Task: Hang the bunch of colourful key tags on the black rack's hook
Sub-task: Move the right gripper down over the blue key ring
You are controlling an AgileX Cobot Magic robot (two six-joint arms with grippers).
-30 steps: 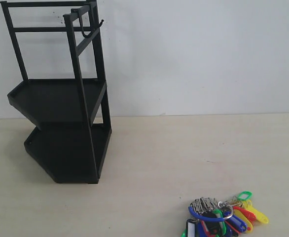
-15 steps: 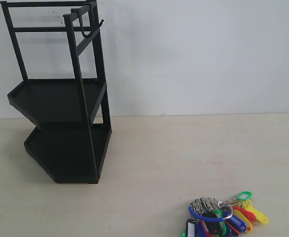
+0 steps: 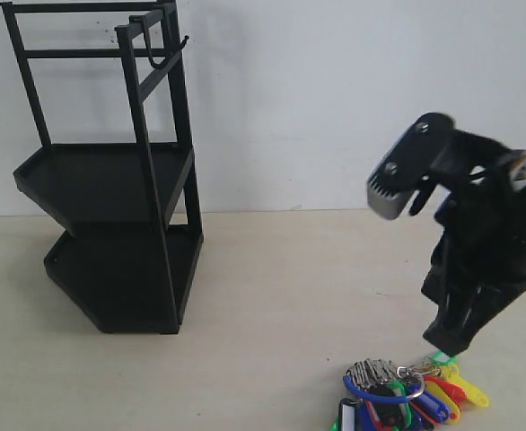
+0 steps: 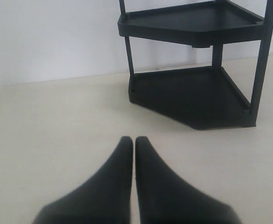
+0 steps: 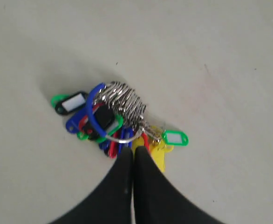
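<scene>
The colourful key tag bunch (image 3: pixel 405 395) lies flat on the table at the front right, its blue-and-silver loop (image 5: pixel 105 117) resting over the tags (image 5: pixel 120 128). My right gripper (image 3: pixel 450 341) hangs well above the bunch's right side, jaws shut and empty, its tips (image 5: pixel 133 153) over the yellow and red tags. The black rack (image 3: pixel 110 180) stands at the back left, its hook (image 3: pixel 166 56) jutting from the top bar. My left gripper (image 4: pixel 134 140) is shut and empty, well above the table, pointing at the rack's lower tray (image 4: pixel 197 98).
A white wall rises behind the pale tabletop (image 3: pixel 290 278). Bare table stretches between the rack and the key bunch. The right arm's black body (image 3: pixel 478 233) fills the right side of the exterior view.
The right arm has swung in from the right edge and come down over the key tag bunch. The bunch and the rack have not moved.
</scene>
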